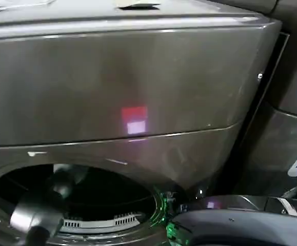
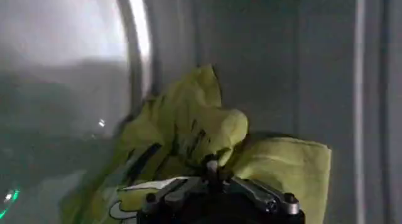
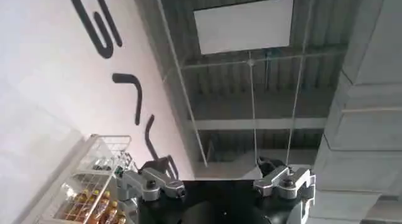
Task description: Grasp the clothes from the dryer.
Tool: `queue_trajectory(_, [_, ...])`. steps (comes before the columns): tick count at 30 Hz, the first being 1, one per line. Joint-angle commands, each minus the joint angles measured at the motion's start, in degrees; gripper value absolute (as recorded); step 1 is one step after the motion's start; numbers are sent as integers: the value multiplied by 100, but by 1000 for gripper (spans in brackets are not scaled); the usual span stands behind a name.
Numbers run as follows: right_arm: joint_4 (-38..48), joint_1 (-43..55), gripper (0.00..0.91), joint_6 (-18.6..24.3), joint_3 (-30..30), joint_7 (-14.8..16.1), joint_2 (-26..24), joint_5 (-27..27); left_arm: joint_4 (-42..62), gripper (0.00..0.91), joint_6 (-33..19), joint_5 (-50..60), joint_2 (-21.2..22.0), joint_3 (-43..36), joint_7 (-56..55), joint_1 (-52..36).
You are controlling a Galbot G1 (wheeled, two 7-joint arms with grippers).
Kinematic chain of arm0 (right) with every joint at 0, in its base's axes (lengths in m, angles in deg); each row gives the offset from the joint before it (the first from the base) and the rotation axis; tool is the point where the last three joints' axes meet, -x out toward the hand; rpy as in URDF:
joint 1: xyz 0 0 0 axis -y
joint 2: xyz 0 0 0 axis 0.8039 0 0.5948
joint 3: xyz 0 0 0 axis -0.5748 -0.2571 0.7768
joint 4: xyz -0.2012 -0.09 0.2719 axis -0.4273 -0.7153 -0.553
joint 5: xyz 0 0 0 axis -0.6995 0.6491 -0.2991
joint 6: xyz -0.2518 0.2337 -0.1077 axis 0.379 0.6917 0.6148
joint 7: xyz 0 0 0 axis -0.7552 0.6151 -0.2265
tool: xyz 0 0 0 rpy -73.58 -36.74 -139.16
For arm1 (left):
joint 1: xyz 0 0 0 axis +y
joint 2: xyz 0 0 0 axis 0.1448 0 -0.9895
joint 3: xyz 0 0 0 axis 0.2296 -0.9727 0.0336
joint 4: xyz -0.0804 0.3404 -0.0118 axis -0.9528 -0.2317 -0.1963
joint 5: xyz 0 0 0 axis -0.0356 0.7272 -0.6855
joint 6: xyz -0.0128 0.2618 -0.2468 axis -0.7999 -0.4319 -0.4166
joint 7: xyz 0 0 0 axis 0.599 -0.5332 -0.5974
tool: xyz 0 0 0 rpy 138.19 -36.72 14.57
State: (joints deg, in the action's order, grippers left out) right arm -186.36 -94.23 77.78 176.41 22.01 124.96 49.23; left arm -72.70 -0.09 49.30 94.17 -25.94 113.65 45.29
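The left arm (image 1: 38, 215) reaches through the dryer's (image 1: 127, 82) round opening at lower left of the head view, clear of the rim on both sides. Inside the drum, the left gripper (image 2: 217, 181) has its fingers drawn together into the bunched yellow-green clothes (image 2: 188, 128), which lie against the grey drum wall (image 2: 282, 62). The right gripper (image 3: 217, 181) is outside, raised toward the ceiling (image 3: 251, 87), fingers spread wide apart with nothing between them.
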Motion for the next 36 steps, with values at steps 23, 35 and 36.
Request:
queue_trajectory(23, [97,92,907,294,-74,-79,-49,-255,-4412,0,-620,-2674,384,1640,-5187,3055])
queue_trajectory(35, [89,41,907,236,38,-66,-1,-323,-4367,0,-422,-2654,388,1633,-5190,3043])
queue_trajectory(36, [93,35,907,239,45,-61,-1,-326,-4360,0,-422,-2651,392,1636,-5192,3030])
